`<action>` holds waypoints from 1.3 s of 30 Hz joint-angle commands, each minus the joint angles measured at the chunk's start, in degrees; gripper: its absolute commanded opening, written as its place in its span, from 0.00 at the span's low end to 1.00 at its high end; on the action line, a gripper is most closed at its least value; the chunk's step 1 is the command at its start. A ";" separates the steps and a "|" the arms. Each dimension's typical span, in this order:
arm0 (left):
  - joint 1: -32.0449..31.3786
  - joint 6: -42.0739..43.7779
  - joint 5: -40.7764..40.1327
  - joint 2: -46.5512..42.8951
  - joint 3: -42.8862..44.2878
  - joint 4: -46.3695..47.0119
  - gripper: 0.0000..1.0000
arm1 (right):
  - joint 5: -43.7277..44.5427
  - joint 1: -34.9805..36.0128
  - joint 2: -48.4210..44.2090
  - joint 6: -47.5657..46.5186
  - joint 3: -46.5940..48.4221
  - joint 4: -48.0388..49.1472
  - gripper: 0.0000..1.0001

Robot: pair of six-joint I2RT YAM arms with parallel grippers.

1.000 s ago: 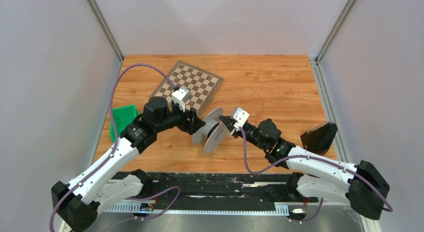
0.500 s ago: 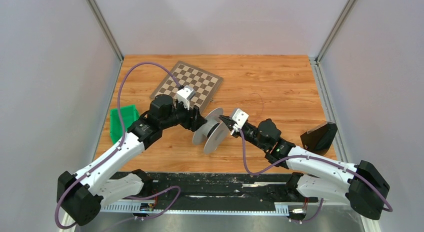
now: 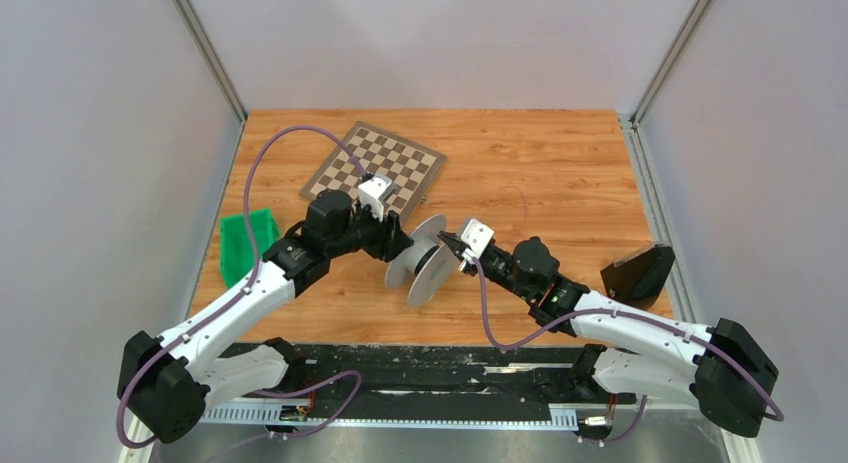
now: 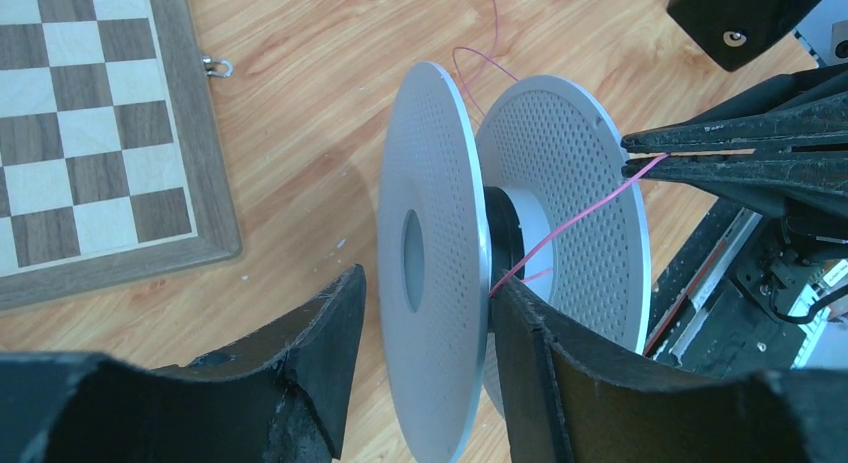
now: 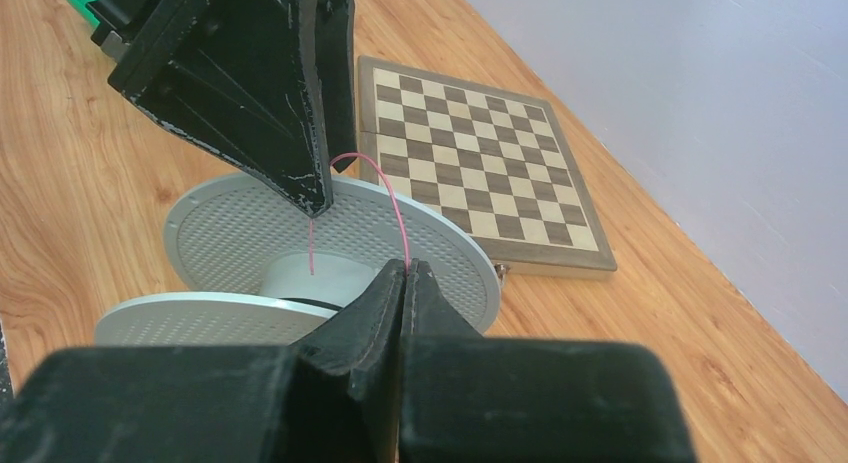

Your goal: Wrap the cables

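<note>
My right gripper [image 5: 405,278] is pressed closed, fingertips meeting w/ no gap, and the thin red wire [image 5: 392,198] is pinched right at the tips. From the pinch the wire arcs up, then drops to the hub [image 5: 305,273] of the grey spool [image 5: 250,228]. In the left wrist view the same strand runs taut-ish from my right tips across the far perforated flange [image 4: 570,153] to the hub.

My left gripper [image 4: 428,293] sits at a mid opening, straddling the near flange [image 4: 430,183]: one finger outside the disc face, the other in the slot btwn the two flanges, close by the hub. The inner finger looks to be against the flange; on the outer side a thin sliver of gap seems to show, so I can't tell if I'm truly clamping it or just bracketing it.

The spool stands on its rims on the wooden table [image 3: 560,163], roughly mid-table btwn my two wrists, just near of the chessboard [image 3: 385,168]. More wire loops loose on the tabletop beyond the spool. A green bin [image 3: 240,245] sits at the table's left edge, well apart.
</note>
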 commanded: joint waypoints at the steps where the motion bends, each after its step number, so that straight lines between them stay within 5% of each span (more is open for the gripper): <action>1: 0.14 1.60 -0.48 0.42 -0.02 2.84 0.57 | -0.17 0.24 0.21 -1.06 1.17 0.09 0.00; 25: -2.28 0.90 -2.80 0.01 -2.33 8.91 0.64 | 0.58 0.24 1.03 -0.96 2.00 -1.57 0.00; 39: -2.81 0.82 -3.07 1.07 -2.85 8.06 0.50 | 0.74 0.25 1.68 -0.78 2.58 -3.32 0.00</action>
